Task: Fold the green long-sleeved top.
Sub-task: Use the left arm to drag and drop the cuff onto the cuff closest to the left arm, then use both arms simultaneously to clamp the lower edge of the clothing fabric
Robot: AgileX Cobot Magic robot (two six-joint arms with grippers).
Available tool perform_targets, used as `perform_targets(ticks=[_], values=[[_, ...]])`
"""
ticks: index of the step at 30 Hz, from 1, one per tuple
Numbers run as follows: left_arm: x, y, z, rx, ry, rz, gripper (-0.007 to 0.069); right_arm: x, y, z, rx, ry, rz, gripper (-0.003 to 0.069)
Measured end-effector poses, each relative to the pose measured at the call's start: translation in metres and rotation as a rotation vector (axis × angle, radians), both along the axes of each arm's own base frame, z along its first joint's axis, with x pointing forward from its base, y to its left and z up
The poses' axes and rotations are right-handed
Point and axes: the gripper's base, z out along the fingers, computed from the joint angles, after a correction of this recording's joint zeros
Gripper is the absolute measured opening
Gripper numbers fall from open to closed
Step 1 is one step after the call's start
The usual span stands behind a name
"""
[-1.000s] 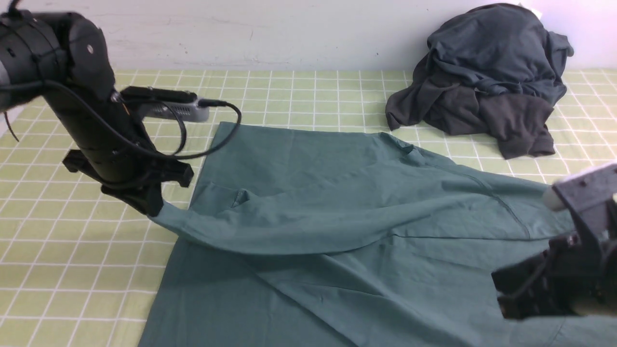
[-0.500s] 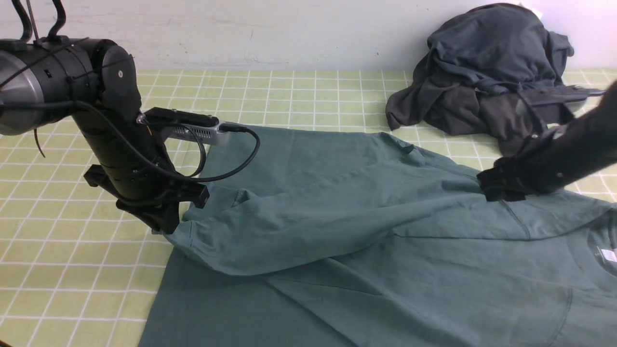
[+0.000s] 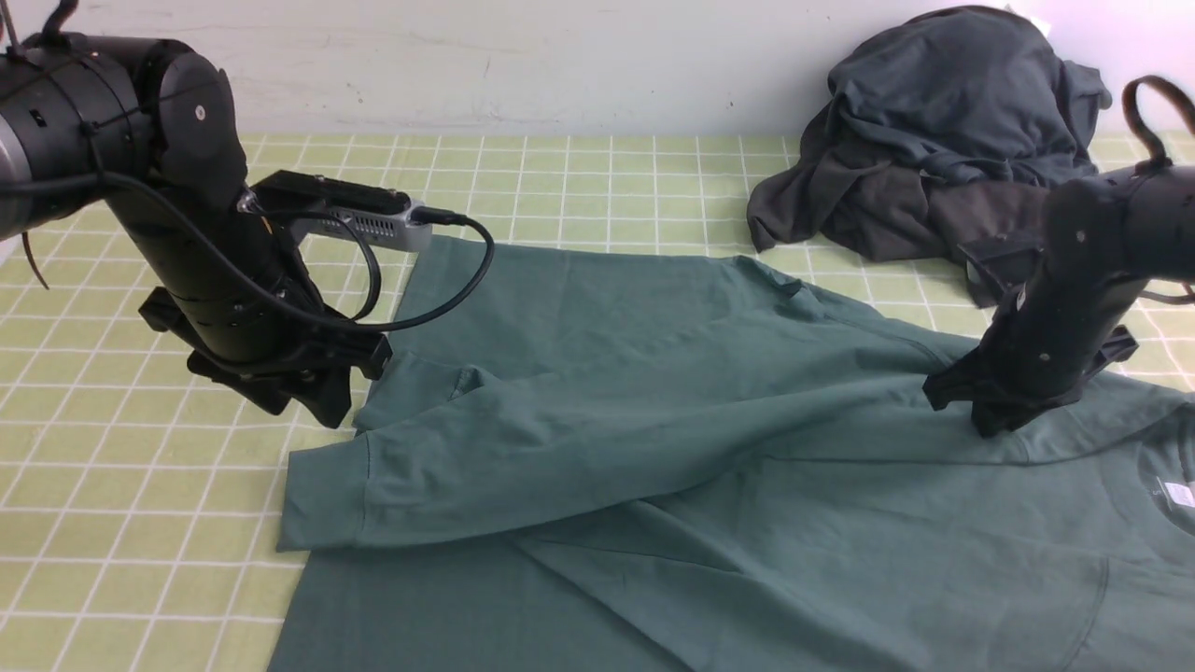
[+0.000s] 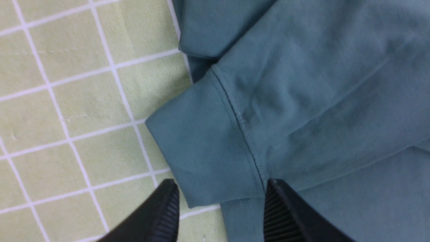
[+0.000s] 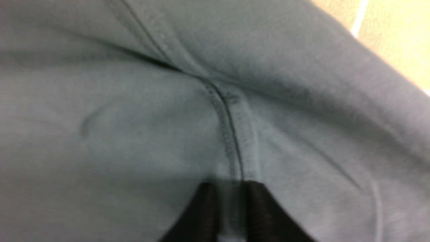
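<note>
Green long-sleeved top (image 3: pixel 653 392) lies flat on the checked cloth (image 3: pixel 140 523), centre to right of your front view; left gripper (image 3: pixel 313 406) hangs just above the cuff (image 4: pixel 201 158), fingers spread, holding nothing; sleeve (image 3: pixel 607 448) runs its long axis from that cuff rightward across the body to the shoulder seam (image 5: pixel 228 117); right gripper (image 3: pixel 990 425) sits there, fingers nearly together, about to pinch fabric at the seam; near hem and right side cut off; other sleeve not visible; dark clothes (image 3: pixel 943 140) heaped far right.
</note>
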Motion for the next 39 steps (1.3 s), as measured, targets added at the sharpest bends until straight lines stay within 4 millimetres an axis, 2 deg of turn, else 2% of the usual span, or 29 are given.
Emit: perform_targets(ticks=[2, 5, 9, 14, 17, 20, 24, 25, 28, 30, 31, 33, 34, 35, 37, 38, 39], values=[[-0.001, 0.0, 0.002, 0.002, -0.007, -0.001, 0.0325, 0.0, -0.002, 0.0, -0.029, -0.002, 0.02, 0.0019], [-0.001, 0.001, 0.003, 0.007, -0.013, -0.002, 0.0325, 0.001, -0.006, 0.001, -0.088, 0.003, 0.055, -0.0006], [-0.001, 0.001, 0.004, 0.007, -0.016, -0.003, 0.0325, 0.005, -0.017, 0.003, -0.126, 0.003, 0.043, -0.001], [0.0, 0.001, 0.004, 0.004, -0.033, -0.002, 0.0325, 0.017, -0.042, 0.018, -0.13, -0.063, -0.018, -0.001], [0.001, 0.001, 0.005, 0.002, -0.039, -0.001, 0.0325, 0.019, -0.048, 0.02, -0.122, -0.08, -0.034, -0.001], [0.0, -0.003, 0.005, -0.013, -0.033, -0.008, 0.0325, 0.019, -0.046, 0.019, -0.085, -0.078, -0.054, 0.0018], [-0.013, -0.02, 0.01, -0.046, -0.005, -0.078, 0.0325, 0.018, -0.038, 0.019, -0.031, -0.072, -0.076, 0.0134], [-0.014, -0.021, 0.009, -0.045, -0.002, -0.083, 0.0325, 0.018, -0.037, 0.019, -0.028, -0.071, -0.077, 0.0142], [-0.049, -0.046, 0.024, -0.063, -0.029, -0.2, 0.0325, 0.012, -0.026, 0.039, 0.04, -0.092, -0.094, 0.0276], [-0.08, -0.059, 0.024, -0.044, -0.015, -0.309, 0.0325, 0.003, -0.012, 0.066, 0.101, -0.124, -0.063, 0.0332], [-0.083, -0.059, 0.024, -0.04, -0.012, -0.318, 0.0325, 0.003, -0.012, 0.068, 0.107, -0.13, -0.06, 0.0335], [-0.118, -0.065, 0.007, 0.032, 0.043, -0.457, 0.0325, -0.013, 0.015, 0.106, 0.193, -0.189, 0.044, 0.0353], [-0.121, -0.065, 0.005, 0.039, 0.048, -0.469, 0.0325, -0.014, 0.02, 0.109, 0.2, -0.194, 0.06, 0.0353], [-0.14, -0.063, -0.015, 0.117, 0.103, -0.576, 0.0325, -0.028, 0.041, 0.135, 0.259, -0.248, 0.16, 0.0349], [-0.156, -0.058, -0.035, 0.193, 0.163, -0.685, 0.0325, -0.044, 0.066, 0.158, 0.313, -0.29, 0.277, 0.0337], [-0.157, -0.057, -0.038, 0.201, 0.169, -0.697, 0.0325, -0.047, 0.071, 0.16, 0.32, -0.29, 0.297, 0.0334], [-0.169, -0.051, -0.055, 0.253, 0.21, -0.797, 0.0325, -0.063, 0.091, 0.174, 0.359, -0.302, 0.408, 0.032]])
